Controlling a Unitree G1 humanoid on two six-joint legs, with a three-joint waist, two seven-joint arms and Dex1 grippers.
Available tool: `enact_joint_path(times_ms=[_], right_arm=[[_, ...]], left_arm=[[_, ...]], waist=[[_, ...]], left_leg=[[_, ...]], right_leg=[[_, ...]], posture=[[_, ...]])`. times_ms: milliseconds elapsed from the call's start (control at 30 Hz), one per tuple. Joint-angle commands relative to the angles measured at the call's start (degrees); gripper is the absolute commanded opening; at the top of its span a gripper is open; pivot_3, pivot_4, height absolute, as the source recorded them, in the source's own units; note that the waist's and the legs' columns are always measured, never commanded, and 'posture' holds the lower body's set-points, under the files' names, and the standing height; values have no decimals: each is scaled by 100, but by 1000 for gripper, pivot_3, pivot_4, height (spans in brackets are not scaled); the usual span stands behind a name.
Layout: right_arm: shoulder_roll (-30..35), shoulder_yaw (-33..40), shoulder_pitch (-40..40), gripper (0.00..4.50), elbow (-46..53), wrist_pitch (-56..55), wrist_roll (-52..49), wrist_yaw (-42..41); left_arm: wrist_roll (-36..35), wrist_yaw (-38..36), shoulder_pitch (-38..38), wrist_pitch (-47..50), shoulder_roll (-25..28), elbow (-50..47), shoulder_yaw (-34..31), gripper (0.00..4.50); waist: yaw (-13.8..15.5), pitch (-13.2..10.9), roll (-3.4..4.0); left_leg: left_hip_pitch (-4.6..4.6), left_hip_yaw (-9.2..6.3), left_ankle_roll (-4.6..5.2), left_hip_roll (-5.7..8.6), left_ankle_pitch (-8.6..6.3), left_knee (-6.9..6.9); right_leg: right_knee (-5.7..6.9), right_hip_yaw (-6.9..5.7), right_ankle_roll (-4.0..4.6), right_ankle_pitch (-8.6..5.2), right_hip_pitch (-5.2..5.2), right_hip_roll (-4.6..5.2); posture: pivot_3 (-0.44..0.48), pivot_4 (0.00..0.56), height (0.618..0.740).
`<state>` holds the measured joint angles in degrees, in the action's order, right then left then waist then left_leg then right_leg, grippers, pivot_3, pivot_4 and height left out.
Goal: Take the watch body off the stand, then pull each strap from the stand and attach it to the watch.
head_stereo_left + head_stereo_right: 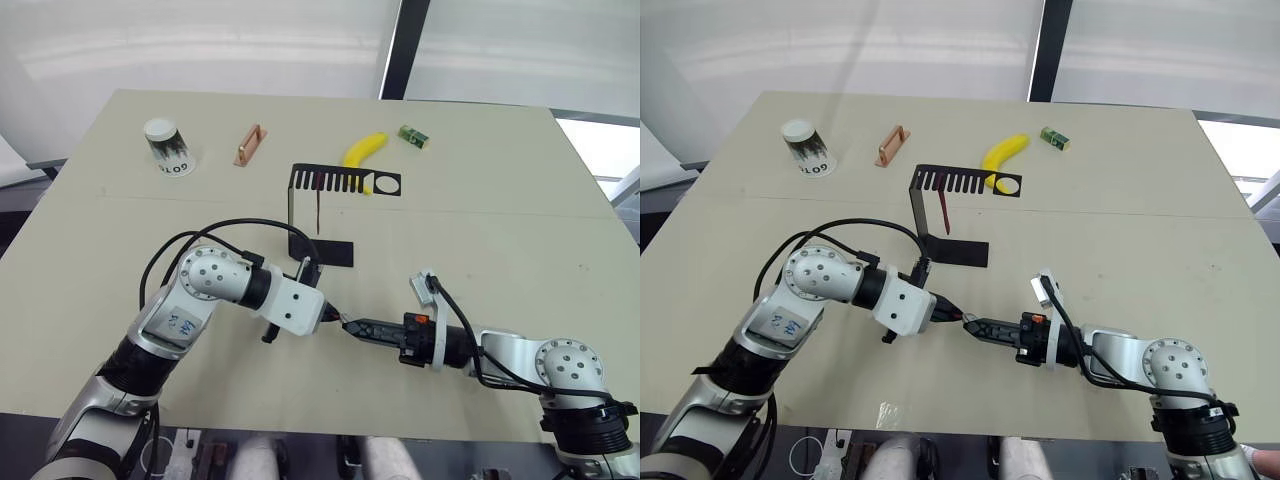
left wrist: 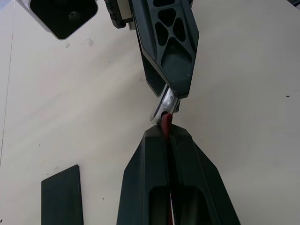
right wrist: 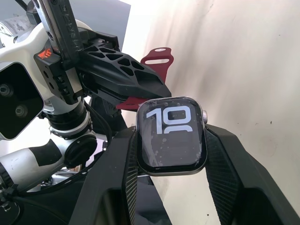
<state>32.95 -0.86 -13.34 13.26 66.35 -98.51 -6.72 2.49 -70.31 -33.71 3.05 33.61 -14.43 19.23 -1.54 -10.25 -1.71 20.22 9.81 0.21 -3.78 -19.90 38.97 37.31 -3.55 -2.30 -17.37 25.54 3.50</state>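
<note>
Over the beige table (image 1: 480, 200), left gripper (image 1: 333, 314) pinches a red strap (image 2: 167, 123) end-on toward the watch body (image 3: 172, 136) clamped at its left and right sides by right gripper (image 1: 352, 325), aligned, it seems, for attachment.

Table (image 1: 500, 200) bears stand (image 1: 325, 215), cup (image 1: 167, 147) (inverted), banana (image 1: 365, 148).

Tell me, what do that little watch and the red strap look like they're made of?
The watch body looks like glossy dark glass in a silvery, probably metal, rim: it shines and reflects. The strap in the left gripper looks like matte dark red rubber or silicone: its end bends, so it is flexible. The right gripper holds the watch.
</note>
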Motion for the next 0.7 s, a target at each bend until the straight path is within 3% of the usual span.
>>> enact_joint_path(times_ms=[33,700], right_arm=[[-244,-295,-131,1518,344,40,-398,-220],[-228,-327,-197,1518,434,42,-520,-197]], left_arm=[[-234,42,-188,-274,-412,-293,359,0],[-35,17,-209,-429,-583,-145,438,0]], waist=[[1,0,0],[1,0,0]], left_leg=[[0,0,0,0,0,0],[0,0,0,0,0,0]], right_leg=[[0,0,0,0,0,0],[0,0,0,0,0,0]], posture=[[0,150,729],[0,150,729]])
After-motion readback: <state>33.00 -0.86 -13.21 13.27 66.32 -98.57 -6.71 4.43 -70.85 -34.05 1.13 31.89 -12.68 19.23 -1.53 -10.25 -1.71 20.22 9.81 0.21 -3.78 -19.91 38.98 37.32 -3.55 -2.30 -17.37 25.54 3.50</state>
